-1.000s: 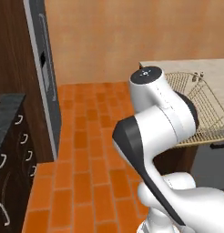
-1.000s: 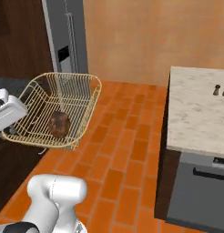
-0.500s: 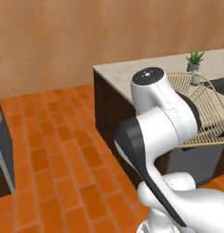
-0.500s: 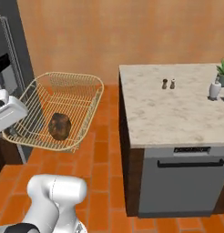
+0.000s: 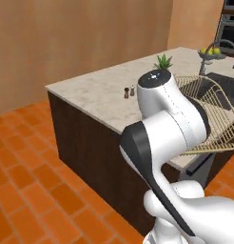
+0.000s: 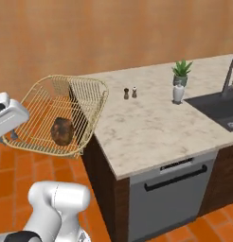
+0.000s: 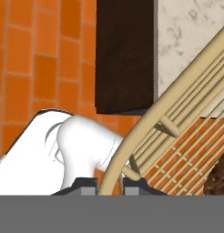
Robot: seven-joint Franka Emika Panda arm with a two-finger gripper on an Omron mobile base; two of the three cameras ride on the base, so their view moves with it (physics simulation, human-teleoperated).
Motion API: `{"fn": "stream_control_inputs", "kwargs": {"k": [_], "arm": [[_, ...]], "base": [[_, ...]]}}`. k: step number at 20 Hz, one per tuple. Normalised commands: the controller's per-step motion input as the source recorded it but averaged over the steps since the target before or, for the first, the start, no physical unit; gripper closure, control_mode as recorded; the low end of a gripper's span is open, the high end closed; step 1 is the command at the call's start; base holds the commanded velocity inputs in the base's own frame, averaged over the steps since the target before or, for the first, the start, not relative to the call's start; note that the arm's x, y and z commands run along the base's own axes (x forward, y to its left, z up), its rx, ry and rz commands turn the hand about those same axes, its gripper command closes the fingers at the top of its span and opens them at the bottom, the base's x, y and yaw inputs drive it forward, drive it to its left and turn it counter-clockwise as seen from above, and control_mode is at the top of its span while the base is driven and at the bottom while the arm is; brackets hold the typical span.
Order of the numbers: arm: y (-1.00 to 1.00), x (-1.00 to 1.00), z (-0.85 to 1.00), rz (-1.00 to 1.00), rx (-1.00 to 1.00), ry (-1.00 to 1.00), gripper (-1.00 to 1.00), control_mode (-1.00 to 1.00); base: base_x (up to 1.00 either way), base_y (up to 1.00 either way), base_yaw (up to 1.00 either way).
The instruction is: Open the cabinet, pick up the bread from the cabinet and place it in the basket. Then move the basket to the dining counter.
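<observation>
The gripper (image 7: 110, 187) pinches the rim of the basket (image 6: 85, 101), held aloft with the bread (image 6: 62, 131) inside, left of the dining counter (image 6: 151, 130).

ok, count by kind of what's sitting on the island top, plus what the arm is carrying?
Shakers: 2
Potted plant: 1
Soap dispenser: 1
Fruit bowl: 1
Basket, carried at its rim: 1
Bread, in the basket: 1
Total: 7

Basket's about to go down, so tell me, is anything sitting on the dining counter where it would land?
Mostly no. The basket hangs off the dining counter's near corner, and that marble stretch is bare. The salt and pepper shakers stand farther back, the potted plant and sink farther along.
</observation>
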Motion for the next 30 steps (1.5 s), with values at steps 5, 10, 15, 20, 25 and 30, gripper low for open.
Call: {"fn": "stream_control_inputs", "kwargs": {"k": [5, 10, 15, 20, 25, 30], "arm": [[0.00, 0.00, 0.00, 0.00, 0.00, 0.00, 1.00, 1.00], [0.00, 0.00, 0.00, 0.00, 0.00, 0.00, 1.00, 1.00], [0.00, 0.00, 0.00, 0.00, 0.00, 0.00, 1.00, 1.00], [0.00, 0.00, 0.00, 0.00, 0.00, 0.00, 1.00, 1.00], [0.00, 0.00, 0.00, 0.00, 0.00, 0.00, 1.00, 1.00], [0.00, 0.00, 0.00, 0.00, 0.00, 0.00, 1.00, 1.00]], "base": [[0.57, 0.89, -0.54], [0.37, 0.99, -0.58], [0.37, 0.99, -0.59], [0.14, 1.00, -0.58], [0.00, 1.00, -0.55], [0.00, 0.93, -0.54]]}}
